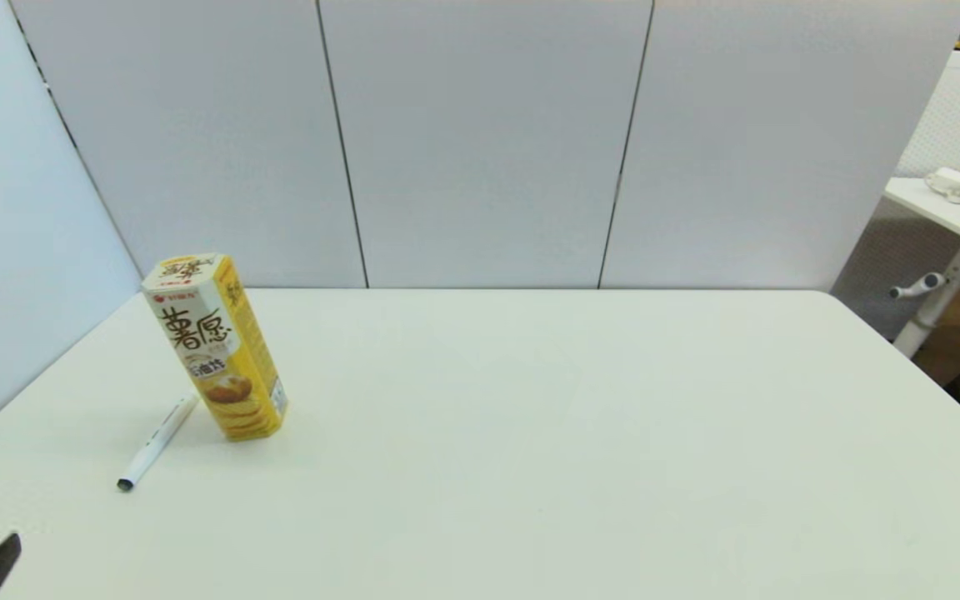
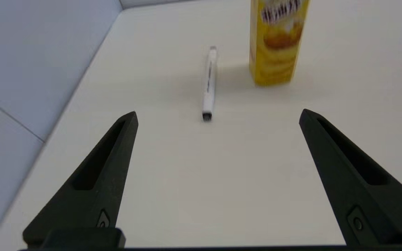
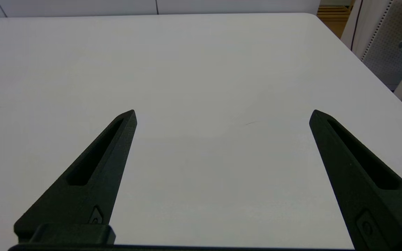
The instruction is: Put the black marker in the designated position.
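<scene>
Just beside black marker (image 1: 157,442), upright yellow snack box (image 1: 218,347), apart

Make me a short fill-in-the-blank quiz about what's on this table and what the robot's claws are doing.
1. The black marker lies flat, on the robot's ____ side of the snack box.
2. The snack box stands ____.
3. The left gripper is ____, short of the marker.
4. The right gripper holds ____.

Missing: left; upright; open; nothing

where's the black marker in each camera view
Head view: black marker lies flat at lower left, beside the yellow snack box.
Left wrist view: marker lies ahead of the open left gripper.
Right wrist view: not in it.
Shared landmark: the snack box.
</scene>
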{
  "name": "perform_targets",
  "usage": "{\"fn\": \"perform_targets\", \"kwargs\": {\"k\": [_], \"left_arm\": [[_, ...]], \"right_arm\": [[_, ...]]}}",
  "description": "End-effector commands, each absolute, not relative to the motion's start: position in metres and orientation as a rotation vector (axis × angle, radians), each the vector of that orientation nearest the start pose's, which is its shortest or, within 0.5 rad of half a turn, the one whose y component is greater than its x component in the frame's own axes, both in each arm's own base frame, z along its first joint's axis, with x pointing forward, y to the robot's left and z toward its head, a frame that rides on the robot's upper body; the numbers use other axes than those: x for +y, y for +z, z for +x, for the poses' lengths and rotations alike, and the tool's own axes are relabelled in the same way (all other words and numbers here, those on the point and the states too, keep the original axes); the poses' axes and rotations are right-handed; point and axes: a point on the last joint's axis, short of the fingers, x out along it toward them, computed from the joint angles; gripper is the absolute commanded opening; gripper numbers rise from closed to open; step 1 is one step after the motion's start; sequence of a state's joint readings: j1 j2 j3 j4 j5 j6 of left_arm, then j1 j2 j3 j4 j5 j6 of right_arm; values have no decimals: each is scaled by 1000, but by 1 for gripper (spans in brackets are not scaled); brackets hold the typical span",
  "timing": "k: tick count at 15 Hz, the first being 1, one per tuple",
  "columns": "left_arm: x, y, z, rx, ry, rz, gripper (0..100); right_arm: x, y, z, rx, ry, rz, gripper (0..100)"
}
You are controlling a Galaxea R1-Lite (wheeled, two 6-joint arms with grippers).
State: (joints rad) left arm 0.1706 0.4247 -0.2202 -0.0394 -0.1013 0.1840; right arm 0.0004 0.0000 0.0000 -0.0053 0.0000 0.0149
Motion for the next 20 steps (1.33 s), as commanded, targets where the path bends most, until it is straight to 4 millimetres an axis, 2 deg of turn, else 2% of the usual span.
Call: {"fn": "perform_targets", "kwargs": {"k": [1,4,6,8,10,15,20], "left_arm": [[-2,98,2,80,42,172,100],[-2,93,1,112,-140,180,100],[-1,88,-3,133,-115,178,100],[-1,76,-16,90,-69,168,100],[-1,76,-22,4,-60,127,100],[0,75,-23,0,0,6,100],[0,75,-23,0,2,-3,100]], "right_arm": [[0,76,-23,-6,2,14,100],[0,76,-23,-6,0,15,100],[0,76,-23,-6,0,15,100],[0,76,-23,-6,0,15,100],[0,76,-23,-6,0,15,100],[0,76,-23,-5,2,14,100],[0,76,-23,-6,2,15,100]]}}
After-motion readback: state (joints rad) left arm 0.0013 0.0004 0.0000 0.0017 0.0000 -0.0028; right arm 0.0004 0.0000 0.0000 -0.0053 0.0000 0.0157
